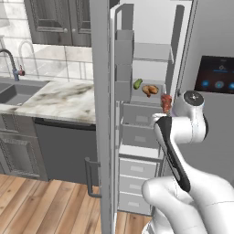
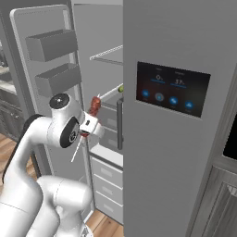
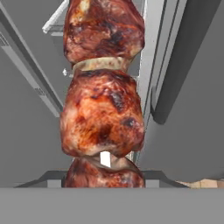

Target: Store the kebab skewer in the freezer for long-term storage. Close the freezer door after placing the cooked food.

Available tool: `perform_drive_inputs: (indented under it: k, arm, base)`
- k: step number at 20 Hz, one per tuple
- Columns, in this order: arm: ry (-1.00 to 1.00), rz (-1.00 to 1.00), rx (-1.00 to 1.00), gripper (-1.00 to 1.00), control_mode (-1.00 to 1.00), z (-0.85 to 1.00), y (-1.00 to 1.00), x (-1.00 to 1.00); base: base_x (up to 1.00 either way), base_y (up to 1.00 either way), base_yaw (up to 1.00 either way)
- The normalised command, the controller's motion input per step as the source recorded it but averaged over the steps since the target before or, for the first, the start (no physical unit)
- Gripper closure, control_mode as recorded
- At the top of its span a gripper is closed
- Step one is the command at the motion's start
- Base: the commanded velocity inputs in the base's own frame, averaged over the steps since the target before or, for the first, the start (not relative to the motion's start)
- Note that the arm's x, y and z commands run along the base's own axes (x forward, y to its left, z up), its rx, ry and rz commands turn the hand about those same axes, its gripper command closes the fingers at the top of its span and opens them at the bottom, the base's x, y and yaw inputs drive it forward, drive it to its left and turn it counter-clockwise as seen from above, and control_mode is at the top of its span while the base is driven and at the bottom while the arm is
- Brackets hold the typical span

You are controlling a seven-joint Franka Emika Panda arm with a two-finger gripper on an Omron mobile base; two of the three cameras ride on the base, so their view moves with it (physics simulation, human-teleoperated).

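The kebab skewer (image 1: 166,103) (image 2: 95,106) is several chunks of browned meat on a pale stick, held upright. My gripper (image 1: 163,114) (image 2: 90,124) is shut on it, just outside the right side of the opening of the freezer (image 1: 151,27) (image 2: 97,37). In the hand view the kebab skewer (image 3: 103,118) stands close up, hiding most of what is behind it. The freezer door (image 1: 103,114) (image 2: 23,69) stands wide open to the left, grey bins on its inner face.
A green item (image 1: 137,83) and an orange one (image 1: 150,89) lie on a freezer shelf above grey drawers (image 1: 139,114). The grey door with the black touchscreen (image 1: 217,75) (image 2: 171,88) is right of the arm. A marble counter (image 1: 59,98) with sink (image 1: 13,91) lies left.
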Motion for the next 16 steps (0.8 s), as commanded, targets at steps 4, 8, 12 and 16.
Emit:
perform_drive_inputs:
  k: [4,8,12,16]
  arm:
    - [-0.37,0.00,-0.11,1.00,-1.00,-0.02,0.00,0.18]
    - [-0.14,-0.02,-0.04,1.00,-1.00,0.00,0.00,0.29]
    - [0.00,-0.12,0.00,1.00,-1.00,0.00,0.00,0.48]
    - [0.00,-0.12,0.02,1.00,-1.00,0.00,0.02,0.44]
  base:
    - [0.00,0.00,0.00]
    - [0.00,0.00,0.00]
    - [0.00,0.00,0.00]
    - [0.00,0.00,0.00]
